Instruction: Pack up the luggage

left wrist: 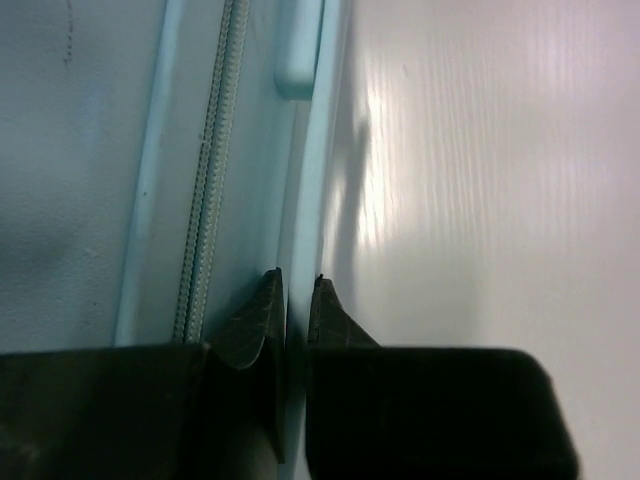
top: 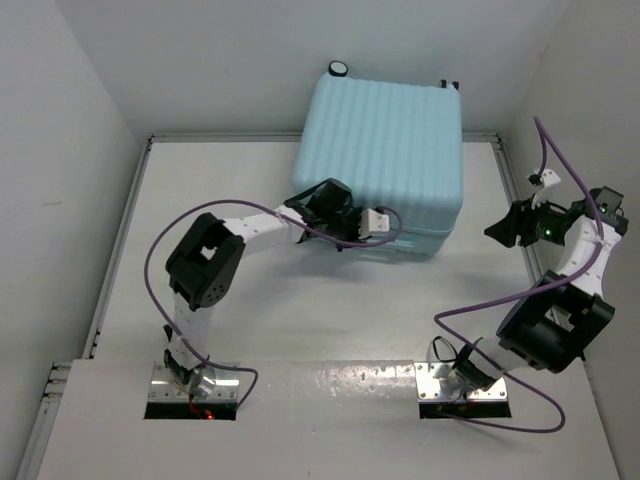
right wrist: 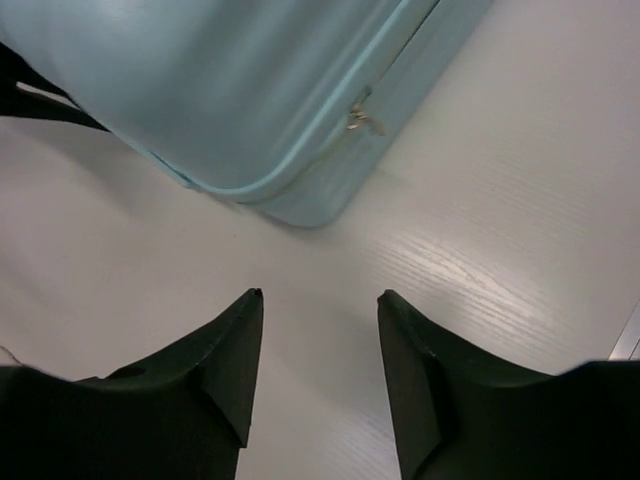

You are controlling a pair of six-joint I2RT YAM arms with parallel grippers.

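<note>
Tools first. Left tool (left wrist: pixel 295 290) sits at the near edge of the luggage (top: pixel 385 150), fingers almost together and, as far as I can see, clamped on the thin shell lip just beside the zipper track (left wrist: pixel 205 200). Right tool (right wrist: pixel 318 295) hangs off the luggage's right side, well apart from it, fingers spread with nothing between them. Its camera looks at the luggage's near right corner and the zip pull (right wrist: pixel 362 118) there.

Luggage lies flat on the worktop (top: pixel 330 310), lid down, ribbed shell up, wheel (top: pixel 338 69) at its far end. Zip looks closed along the left tool's stretch; can't tell for the rest.

Risks, my read:
- If the left tool lifts on that lip with the zip closed, the whole case tilts or drags instead of opening.
- The grip is narrow and on smooth plastic, so it can slip off under load.
- The right tool braces nothing, so the case is free to slide.
- The pull is small and lies flat against the shell, so it's easy to miss.
</note>
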